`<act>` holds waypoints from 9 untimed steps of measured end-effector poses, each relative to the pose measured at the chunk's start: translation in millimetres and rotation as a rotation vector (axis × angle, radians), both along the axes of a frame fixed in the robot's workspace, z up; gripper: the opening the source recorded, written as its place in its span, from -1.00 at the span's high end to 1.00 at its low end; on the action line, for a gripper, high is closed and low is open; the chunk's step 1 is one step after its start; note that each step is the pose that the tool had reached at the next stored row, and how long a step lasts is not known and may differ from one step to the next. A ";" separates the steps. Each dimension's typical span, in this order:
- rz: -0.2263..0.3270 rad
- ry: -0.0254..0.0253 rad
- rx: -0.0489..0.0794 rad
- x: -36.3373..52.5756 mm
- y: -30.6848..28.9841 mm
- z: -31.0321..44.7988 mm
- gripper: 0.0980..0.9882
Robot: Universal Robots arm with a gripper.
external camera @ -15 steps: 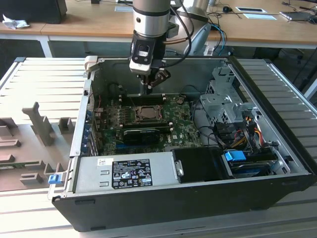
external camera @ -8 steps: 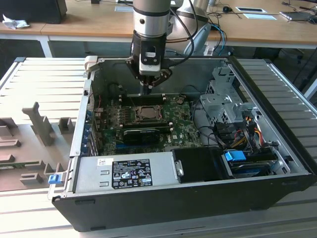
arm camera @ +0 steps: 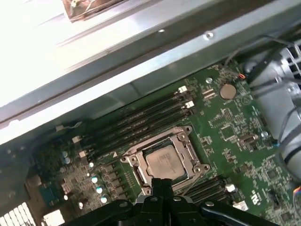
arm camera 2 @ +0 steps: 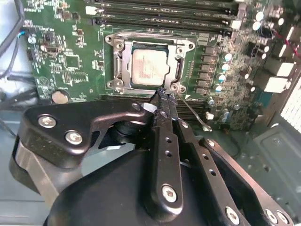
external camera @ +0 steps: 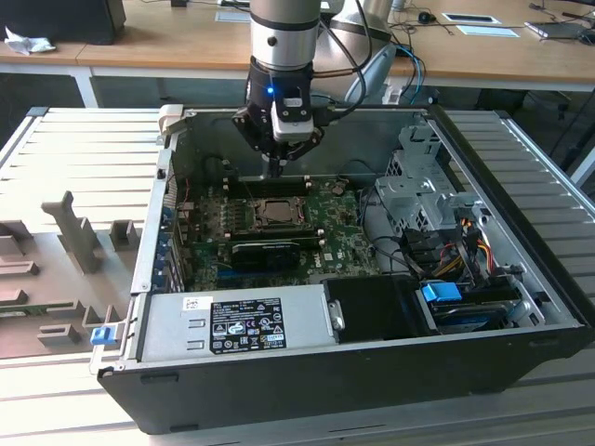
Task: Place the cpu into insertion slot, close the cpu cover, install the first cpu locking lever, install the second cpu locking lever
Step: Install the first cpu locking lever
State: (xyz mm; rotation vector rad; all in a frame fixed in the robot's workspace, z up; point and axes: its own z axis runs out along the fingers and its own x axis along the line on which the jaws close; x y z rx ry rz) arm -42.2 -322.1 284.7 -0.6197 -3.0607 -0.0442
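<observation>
The cpu lies in the insertion slot, with the cpu cover down. The claw, pinched together, hovers just beside a seemingly unlatched lever.

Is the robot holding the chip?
No, the chip lies flat in its slot, not between the fingers.

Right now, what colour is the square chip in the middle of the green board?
Pale silvery-beige; the cpu shows best in the second wrist view.
</observation>
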 end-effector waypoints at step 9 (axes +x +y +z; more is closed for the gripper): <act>0.231 0.0000 0.000 0.0 0.0 -1.1 0.98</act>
